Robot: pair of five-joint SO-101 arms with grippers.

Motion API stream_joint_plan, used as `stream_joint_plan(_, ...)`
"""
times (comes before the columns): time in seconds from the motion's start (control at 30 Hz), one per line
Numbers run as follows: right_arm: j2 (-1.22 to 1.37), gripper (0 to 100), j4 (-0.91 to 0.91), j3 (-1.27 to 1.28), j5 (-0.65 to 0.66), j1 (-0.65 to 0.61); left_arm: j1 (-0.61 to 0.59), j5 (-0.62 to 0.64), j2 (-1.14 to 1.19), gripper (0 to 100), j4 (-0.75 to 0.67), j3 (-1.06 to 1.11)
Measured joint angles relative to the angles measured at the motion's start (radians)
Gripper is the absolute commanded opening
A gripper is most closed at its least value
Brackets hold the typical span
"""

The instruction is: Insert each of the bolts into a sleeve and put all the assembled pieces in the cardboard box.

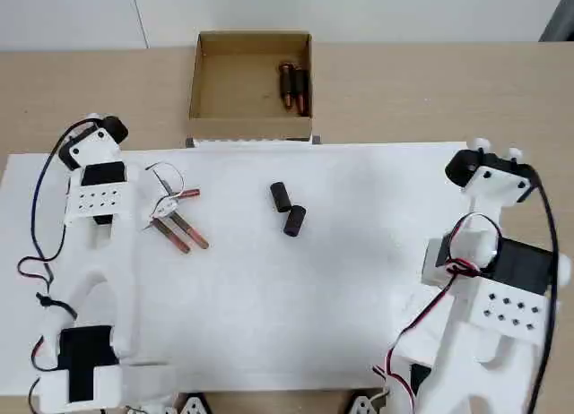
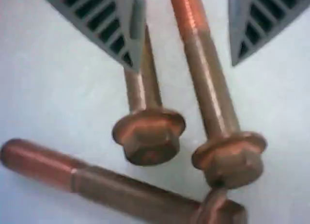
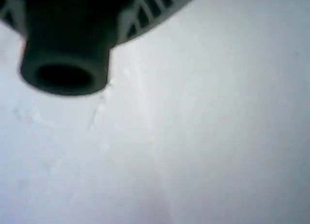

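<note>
Left tool (image 2: 186,66): spread wide and low over the white sheet (image 1: 359,280). Its two grey ribbed fingers (image 2: 104,20) pinch nothing.
Bolt between the fingers (image 2: 208,98): a copper bolt whose shaft lies in the gap of the left tool. It lies flat, with its flanged head out past the fingertips.
Second bolt (image 2: 147,132): just beside the first and roughly parallel to it. Its shaft runs under one finger of the left tool and its head is also out past the tips.
Third bolt (image 2: 97,180): lies crosswise beyond those two heads. Its own head is close against the head of the bolt in the gap, but I cannot tell whether they touch.
Right tool (image 3: 72,35): pressed onto a black sleeve (image 3: 65,73), which it pinches clear of the sheet. The sleeve's open end sticks out past the ribbed finger.
Loose sleeves (image 1: 287,208): two short black tubes lying on the sheet between the two tools, nearer the left one. They are close together and each is angled differently.
Cardboard box (image 1: 208,78): on the bare counter (image 1: 404,82) at the sheet's far edge, well apart from both tools and closer to the left one.
Assembled pieces (image 1: 294,87): two lie side by side inside the box, against the wall nearer the right tool.
</note>
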Motion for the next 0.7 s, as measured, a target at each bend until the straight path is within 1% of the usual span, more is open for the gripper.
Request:
stream_joint_plan(0.1, 0.0, 0.4, 0.0, 0.0, 0.0, 0.0, -0.021, 0.0, 0.063, 11, -0.003, -0.002)
stream_joint_plan(0.27, 0.0, 0.4, 0.0, 0.0, 0.0, 0.0, -0.068, 0.0, 0.198, 11, 0.006, -0.084)
stream_joint_plan(0.5, 0.0, 0.4, 0.0, 0.0, 0.0, 0.0, -0.071, -0.006, 0.319, 10, 0.032, -0.186)
stream_joint_plan(0.57, 0.0, 0.4, 0.0, 0.0, 0.0, 0.0, -0.071, -0.006, 0.333, 7, 0.032, -0.193)
stream_joint_plan(0.63, 0.0, 0.4, 0.0, 0.0, 0.0, 0.0, -0.066, -0.006, 0.345, 0, 0.032, -0.201)
stream_joint_plan(0.7, 0.0, 0.4, 0.0, 0.0, 0.0, 0.0, -0.063, 0.0, 0.354, 1, 0.032, -0.213)
